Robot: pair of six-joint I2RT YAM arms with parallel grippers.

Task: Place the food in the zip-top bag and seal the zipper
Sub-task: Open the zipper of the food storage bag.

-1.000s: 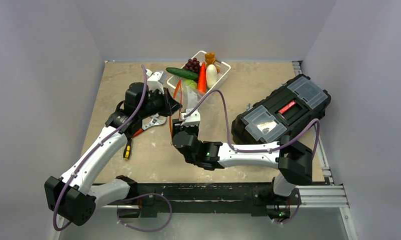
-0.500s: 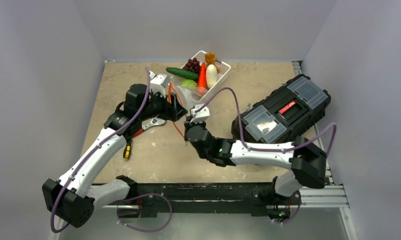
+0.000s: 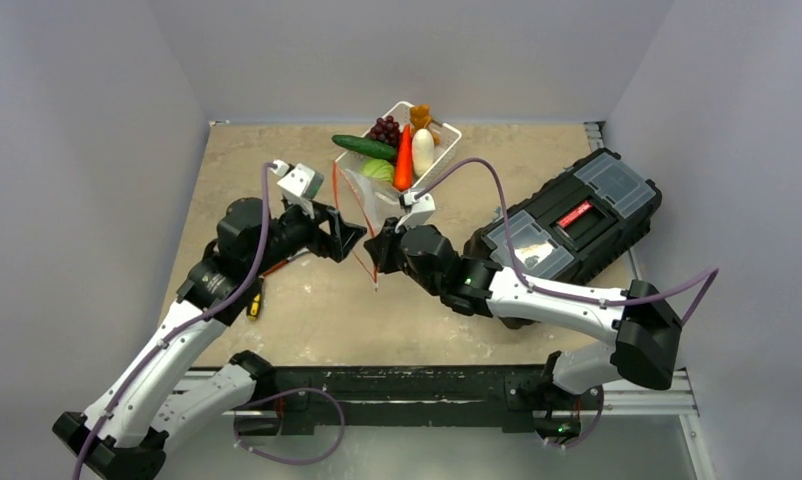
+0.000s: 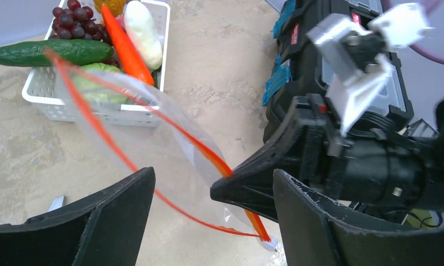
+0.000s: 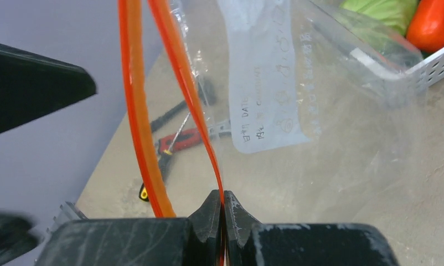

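Observation:
The zip-top bag (image 3: 374, 203) hangs clear and crinkly in front of the white basket, its mouth spread. My right gripper (image 5: 221, 206) is shut on one lip of the red-orange zipper (image 5: 182, 83); the other lip (image 5: 135, 111) bows away to the left. My left gripper (image 4: 214, 221) is open, its fingers (image 4: 103, 221) standing either side of the zipper's lower end and white tab (image 4: 268, 244) without touching. The food lies in the basket (image 3: 447, 150): cucumber (image 3: 363, 147), carrot (image 3: 405, 158), dark grapes (image 3: 384, 129), white oval piece (image 3: 423, 150), cabbage (image 3: 379, 170).
A black toolbox (image 3: 567, 220) lies at the right, close behind my right arm. A wrench and screwdrivers (image 3: 277, 265) lie on the table under my left arm, one with a yellow tip (image 3: 254, 300). The red-handled wrench (image 5: 181, 141) shows partly through the bag.
My left gripper opened, let go of the bag's mouth and drew back to the left. My right gripper shut on the zipper lip and held the bag in place.

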